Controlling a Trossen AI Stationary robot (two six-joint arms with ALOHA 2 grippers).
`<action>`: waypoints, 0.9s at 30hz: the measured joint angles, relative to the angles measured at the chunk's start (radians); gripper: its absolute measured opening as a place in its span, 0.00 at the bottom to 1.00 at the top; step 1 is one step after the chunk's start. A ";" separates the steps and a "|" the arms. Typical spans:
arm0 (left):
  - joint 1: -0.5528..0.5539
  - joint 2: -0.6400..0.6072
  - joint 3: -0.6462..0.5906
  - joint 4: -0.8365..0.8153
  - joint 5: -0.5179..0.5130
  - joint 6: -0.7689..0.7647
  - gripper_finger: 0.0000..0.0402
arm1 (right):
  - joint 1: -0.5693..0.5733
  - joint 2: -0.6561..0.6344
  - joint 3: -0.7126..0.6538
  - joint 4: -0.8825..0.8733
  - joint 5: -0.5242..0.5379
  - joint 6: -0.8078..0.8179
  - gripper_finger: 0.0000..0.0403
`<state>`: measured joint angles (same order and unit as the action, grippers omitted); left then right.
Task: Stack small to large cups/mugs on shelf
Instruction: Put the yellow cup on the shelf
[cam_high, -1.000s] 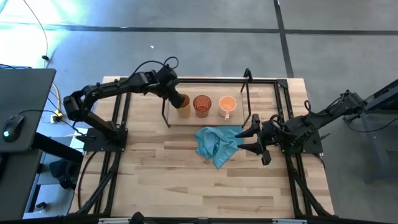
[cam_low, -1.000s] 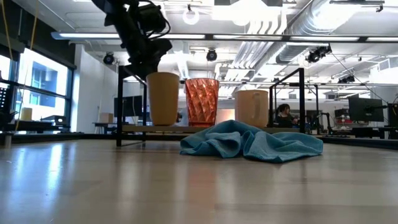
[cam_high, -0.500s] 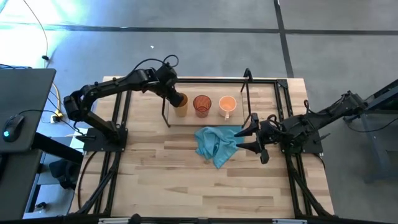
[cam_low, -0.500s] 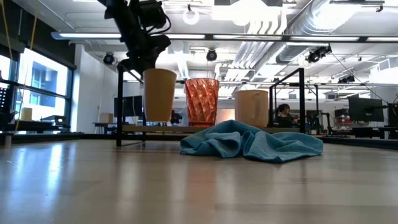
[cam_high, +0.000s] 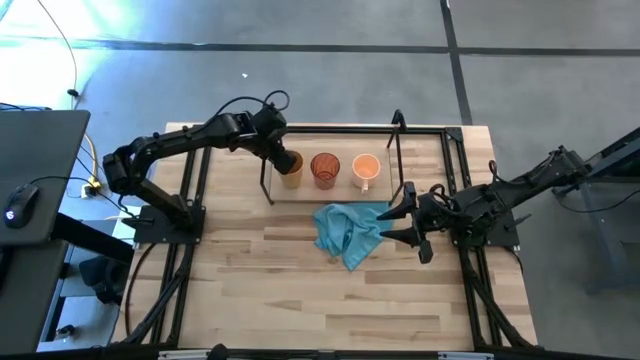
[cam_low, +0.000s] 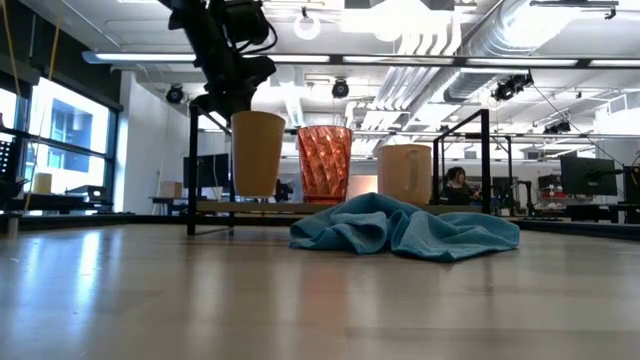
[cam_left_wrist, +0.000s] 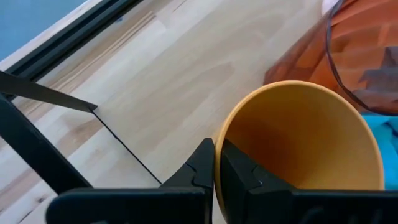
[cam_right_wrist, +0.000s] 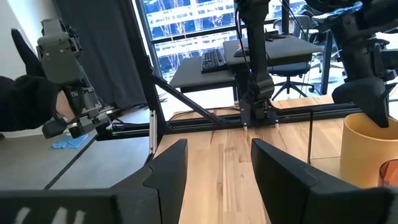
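Observation:
The amber-brown cup (cam_high: 291, 166) (cam_low: 257, 152) is at the left end of the shelf (cam_high: 340, 193) (cam_low: 215, 207), held by my left gripper (cam_high: 279, 152) (cam_left_wrist: 216, 163), which is shut on it. Its base seems to hover just above the wooden board. The red ribbed cup (cam_high: 325, 169) (cam_low: 324, 163) and the light orange mug (cam_high: 366, 169) (cam_low: 405, 172) stand on their bases on the board, to its right. My right gripper (cam_high: 404, 226) (cam_right_wrist: 214, 167) waits open right of the teal cloth (cam_high: 346, 233). My left gripper pinches the amber-brown cup's rim (cam_left_wrist: 219, 142) on the cup's left side, one finger (cam_left_wrist: 241, 169) inside the cup and one finger (cam_left_wrist: 198, 169) outside. The fingers come slanting down from above and from the table's left. The cup stays nearly upright below them.
The crumpled teal cloth (cam_low: 400, 228) lies on the table just in front of the shelf. Black frame posts (cam_low: 190, 165) (cam_low: 486, 165) stand at the shelf's ends. Bare wooden table (cam_high: 300, 290) stretches toward the near edge. A person (cam_low: 456, 184) sits far behind.
My left gripper has moved a little toward the table's left and slightly up, still shut on the amber-brown cup. The cup has shifted away from the red cup, tilted slightly, and its base has risen slightly above the board.

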<state>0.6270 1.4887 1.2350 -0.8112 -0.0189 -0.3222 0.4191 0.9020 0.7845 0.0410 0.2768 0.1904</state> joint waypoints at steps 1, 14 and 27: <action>0.000 0.000 0.000 0.000 0.000 0.000 0.00 | 0.000 0.000 0.000 0.000 0.000 0.009 0.42; 0.001 0.015 -0.001 -0.008 0.002 -0.015 0.00 | 0.000 0.000 0.000 0.000 -0.016 0.011 0.42; 0.000 0.023 -0.001 0.002 0.007 -0.016 0.00 | 0.000 0.000 0.000 -0.001 -0.016 0.011 0.42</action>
<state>0.6273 1.5116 1.2343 -0.8091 -0.0116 -0.3378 0.4191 0.9020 0.7844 0.0401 0.2607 0.2011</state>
